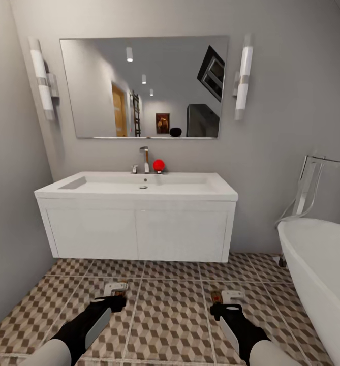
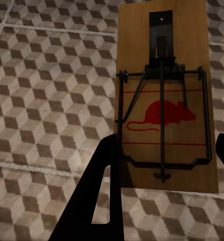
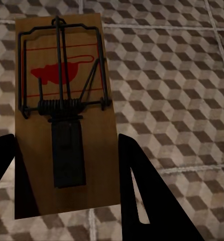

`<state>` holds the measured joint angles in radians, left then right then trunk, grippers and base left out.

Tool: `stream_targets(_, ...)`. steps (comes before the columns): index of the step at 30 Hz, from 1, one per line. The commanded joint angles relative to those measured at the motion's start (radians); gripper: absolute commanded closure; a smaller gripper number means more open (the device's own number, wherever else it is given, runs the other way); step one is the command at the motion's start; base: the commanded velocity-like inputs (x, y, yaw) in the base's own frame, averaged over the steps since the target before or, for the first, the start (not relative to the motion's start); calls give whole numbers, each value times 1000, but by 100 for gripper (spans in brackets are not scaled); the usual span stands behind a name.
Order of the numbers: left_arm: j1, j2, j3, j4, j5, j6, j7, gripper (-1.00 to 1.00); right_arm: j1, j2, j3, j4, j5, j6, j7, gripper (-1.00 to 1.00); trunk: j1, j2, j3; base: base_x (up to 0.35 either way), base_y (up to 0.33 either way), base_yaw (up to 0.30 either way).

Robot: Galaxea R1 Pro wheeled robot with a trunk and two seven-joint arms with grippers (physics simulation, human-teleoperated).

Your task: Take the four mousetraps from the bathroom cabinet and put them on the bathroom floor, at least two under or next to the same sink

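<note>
- Facing the white sink (image 1: 139, 188) on its wall-hung unit, we hold both arms low over the patterned floor (image 1: 170, 315), a trap at the tip of each gripper.
- Our left gripper (image 1: 110, 303) points toward the sink unit; in the left wrist view its black fingers (image 2: 99, 191) sit on either side of the near end of a mousetrap (image 2: 164, 95), and the board fills the gap between them, so we read the gripper as clamped on it.
- That trap runs straight out ahead of the left fingers, wood face up, with its dark wire frame, coil spring and a red mouse print showing; the tiled floor lies beyond it.
- Our right gripper (image 1: 225, 309) sits level with the left one, also aimed at the sink unit; in the right wrist view its fingers (image 3: 142, 191) flank the near end of a second mousetrap (image 3: 64, 115), clamped on the board in the same way.
- The second trap extends ahead of the right fingers, its black plate nearest the gripper and the red mouse print at the far end.
- Whether either board touches the tiles we cannot tell.
- Ahead of both grippers, the sink carries a chrome tap (image 1: 145, 158) with a small red ball (image 1: 158, 164) just beside it.
- A mirror (image 1: 144, 86) hangs above, and a white bathtub (image 1: 322, 274) stands beyond our right gripper's outer side.
</note>
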<state>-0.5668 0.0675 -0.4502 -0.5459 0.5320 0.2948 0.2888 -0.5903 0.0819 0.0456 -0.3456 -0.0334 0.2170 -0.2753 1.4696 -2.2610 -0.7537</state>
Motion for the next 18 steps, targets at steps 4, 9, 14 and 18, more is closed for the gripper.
stream_targets(4, -1, -1, -8, 0, 10, 3, 10, 100, 0, -1, 7, -4, -5, 7, -6, 100, 15, -29, -14, 0, 0, 0)
stream_targets(9, 0, -1, -8, 1, 9, 3, 10, 100, 0, -2, 9, -10, -4, 8, -4, 100, 34, -64, -29, 0, 0, 0)
stream_targets(14, 0, 1, -7, 3, 8, 3, 10, 100, 0, -2, 9, -11, -4, 8, -1, 100, 54, -99, -45, 0, 0, 0)
stream_targets(18, -1, 4, -7, 4, 8, 3, 10, 100, 0, -3, 10, -12, -5, 8, 0, 100, 69, -127, -58, 0, 0, 0)
